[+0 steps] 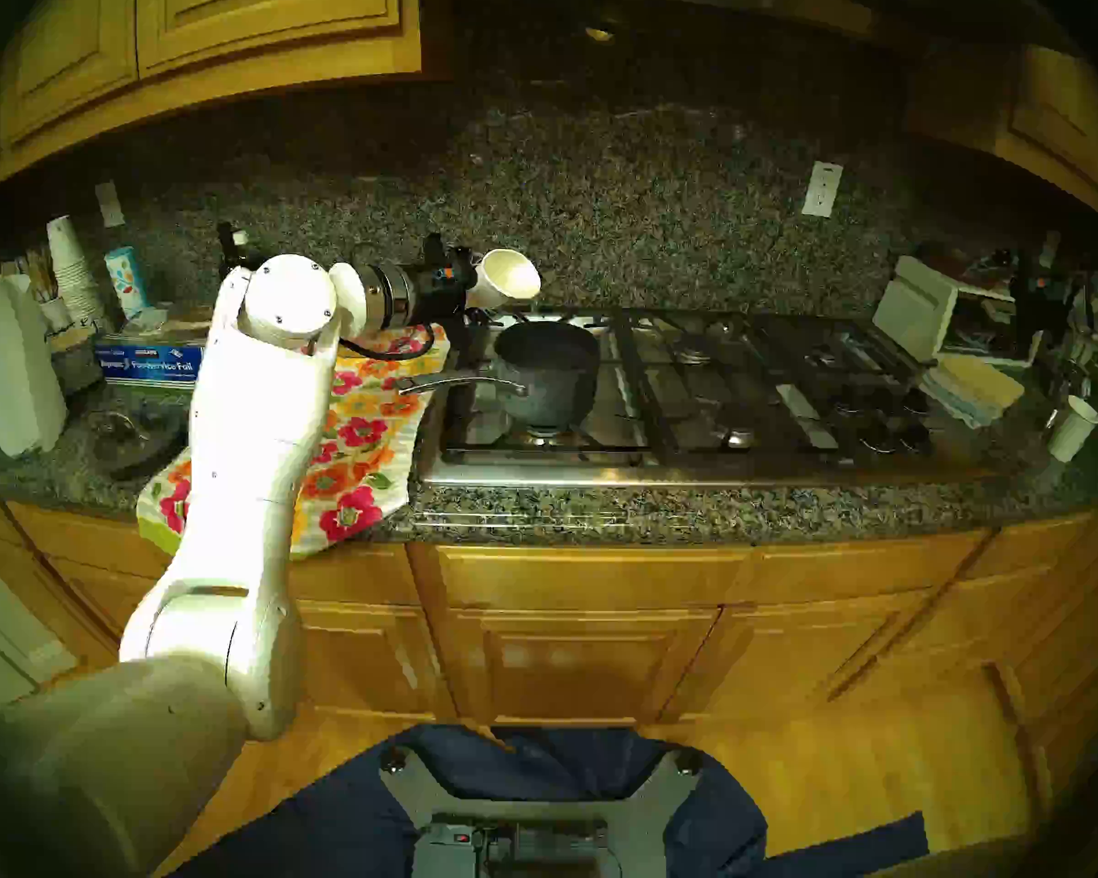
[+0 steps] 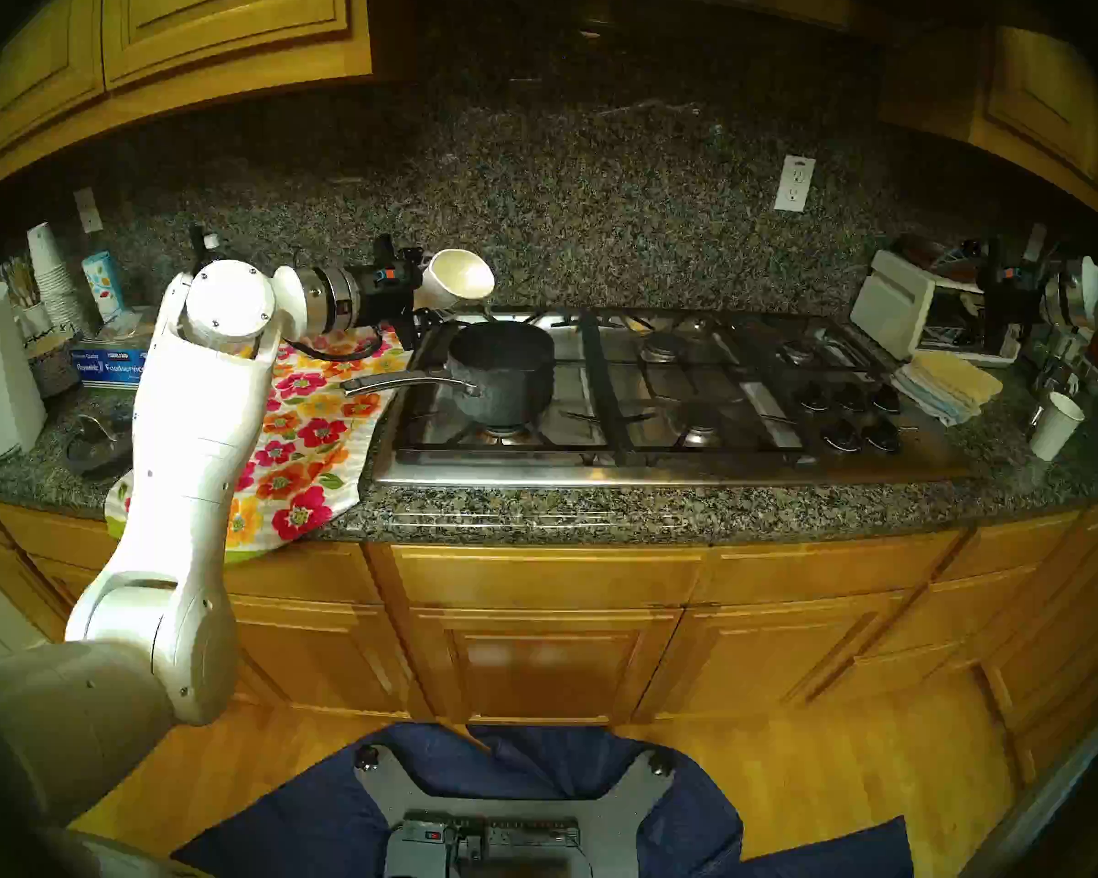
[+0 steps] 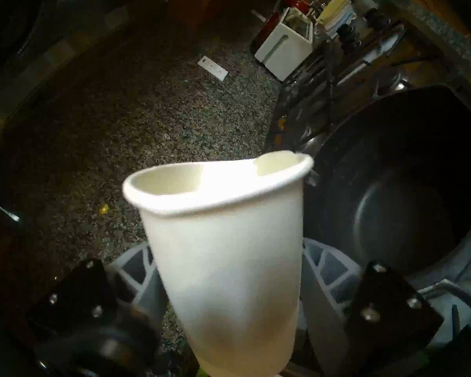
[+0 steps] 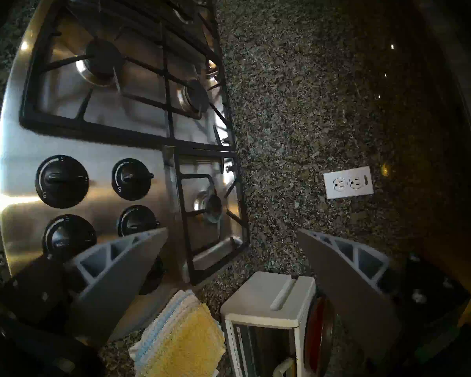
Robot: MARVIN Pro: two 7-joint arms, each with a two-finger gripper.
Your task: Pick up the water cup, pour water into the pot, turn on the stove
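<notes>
**One cup tipped over the pot**

Left gripper (image 3: 229,300) clamps the cup (image 1: 507,279) by its lower body, mouth tilted above the pot (image 1: 549,370) on the stove (image 1: 692,471). Right gripper (image 4: 229,275), fingers spread and empty, hangs near the knobs (image 4: 61,181).

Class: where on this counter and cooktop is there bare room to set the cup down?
Free: steel cooktop grates between dark speckled saucepan and black knobs. Crowded: both counter ends. Left gripper holds the white paper cup.
</notes>
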